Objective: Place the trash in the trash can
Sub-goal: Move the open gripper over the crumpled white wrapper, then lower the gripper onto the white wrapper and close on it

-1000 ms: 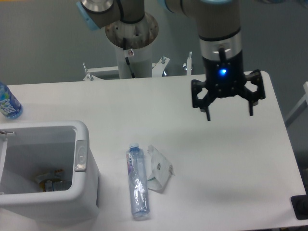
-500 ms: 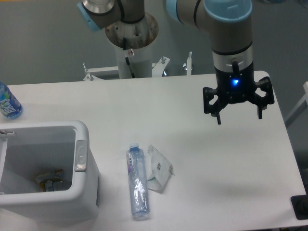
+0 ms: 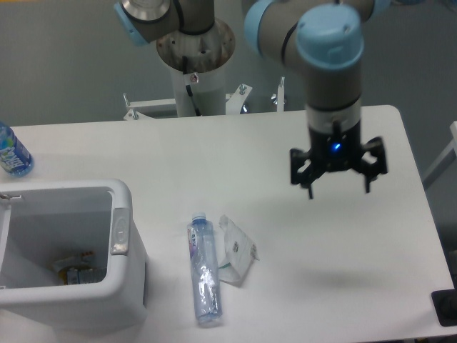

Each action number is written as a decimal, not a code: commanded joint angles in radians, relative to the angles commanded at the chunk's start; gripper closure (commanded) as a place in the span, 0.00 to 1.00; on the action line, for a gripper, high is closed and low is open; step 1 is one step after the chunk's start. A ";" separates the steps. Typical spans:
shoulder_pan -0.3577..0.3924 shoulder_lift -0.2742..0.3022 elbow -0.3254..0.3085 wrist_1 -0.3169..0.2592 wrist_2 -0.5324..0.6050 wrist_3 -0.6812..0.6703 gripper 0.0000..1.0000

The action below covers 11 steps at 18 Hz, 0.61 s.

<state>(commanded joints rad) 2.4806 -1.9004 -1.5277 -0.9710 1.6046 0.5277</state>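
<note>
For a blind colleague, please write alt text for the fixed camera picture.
A robot arm's open, empty gripper hangs above the right part of a white table. To its left a clear bottle and a white packet lie side by side, beside an open white trash can; a blue bottle stands at the left edge.

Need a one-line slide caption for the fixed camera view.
Open gripper hangs over table; bottle and packet lie beside bin.
</note>
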 joint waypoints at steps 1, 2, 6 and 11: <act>-0.014 -0.014 -0.011 0.000 0.000 -0.002 0.00; -0.031 -0.026 -0.026 0.000 0.000 -0.002 0.00; -0.071 -0.063 -0.084 0.005 -0.002 0.000 0.00; -0.097 -0.104 -0.117 0.055 -0.015 -0.006 0.00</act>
<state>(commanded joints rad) 2.3838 -2.0048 -1.6444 -0.9160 1.5892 0.5216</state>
